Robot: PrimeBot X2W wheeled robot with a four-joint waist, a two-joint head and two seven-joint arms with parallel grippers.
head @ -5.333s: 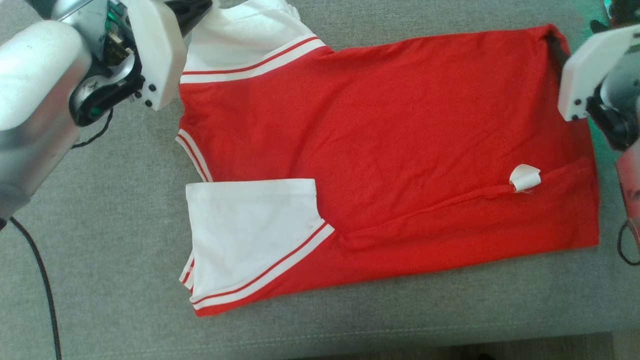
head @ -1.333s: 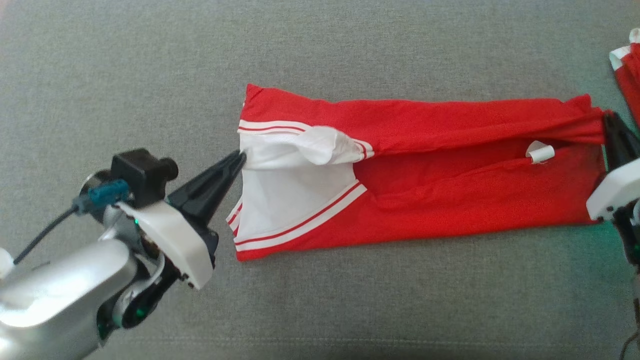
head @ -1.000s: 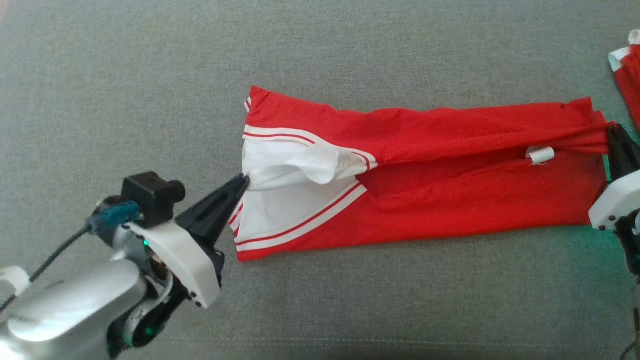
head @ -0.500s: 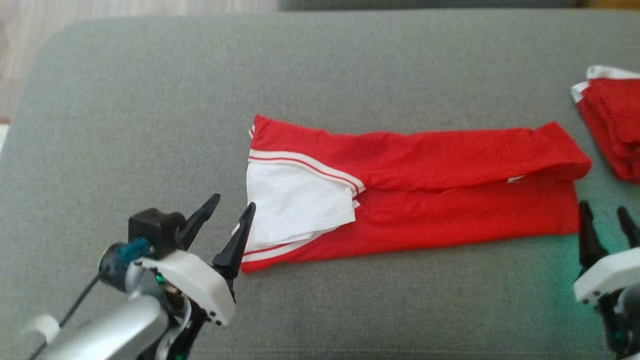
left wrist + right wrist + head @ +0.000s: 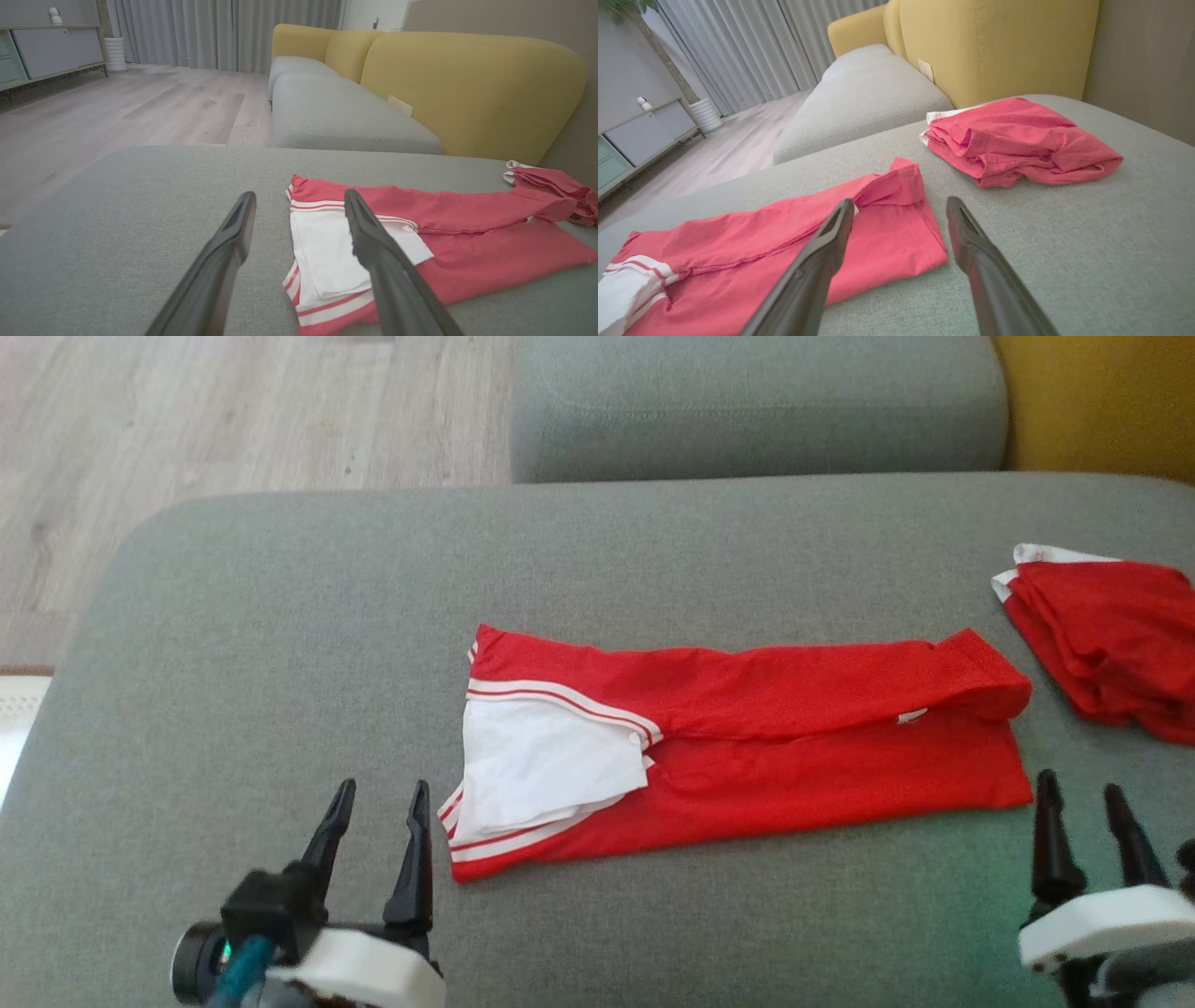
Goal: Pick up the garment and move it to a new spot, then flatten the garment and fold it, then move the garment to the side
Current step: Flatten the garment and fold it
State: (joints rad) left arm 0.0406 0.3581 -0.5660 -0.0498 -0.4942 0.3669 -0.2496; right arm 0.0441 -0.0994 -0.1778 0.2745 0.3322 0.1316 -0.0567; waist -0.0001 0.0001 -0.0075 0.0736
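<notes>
1. Lying across the middle of a wide grey fabric seat cushion [image 5: 233, 663] is the red short-sleeved shirt with white sleeves and red-and-white striped trim [image 5: 794, 756]. It is folded lengthwise into one long band.
2. Its sleeve end points to the robot's left and its hem end to the right.
3. The white sleeve [image 5: 551, 765] lies on top at the left end, with striped bands above and below it.
4. The far long edge is folded over the near half. At the hem end this fold rolls up a little, and a small white tag [image 5: 913, 716] peeps out from under it.
5. The left gripper [image 5: 385, 786] hangs at the near left, its two long dark fingers spread wide with nothing between them. The tips are just beside the sleeve end's near corner.
6. The right gripper [image 5: 1079, 782] stands at the near right, its fingers likewise spread and empty, just beside the near hem corner.
7. A second red garment with a white edge, loosely bunched [image 5: 1111, 635], sits on the same cushion at the far right, apart from the folded shirt.
8. Beyond the cushion are another grey seat cushion [image 5: 747, 411], a yellow upholstered sofa back [image 5: 1102, 401], pale wooden flooring [image 5: 233, 420] and, in the left wrist view, grey curtains [image 5: 224, 28].
</notes>
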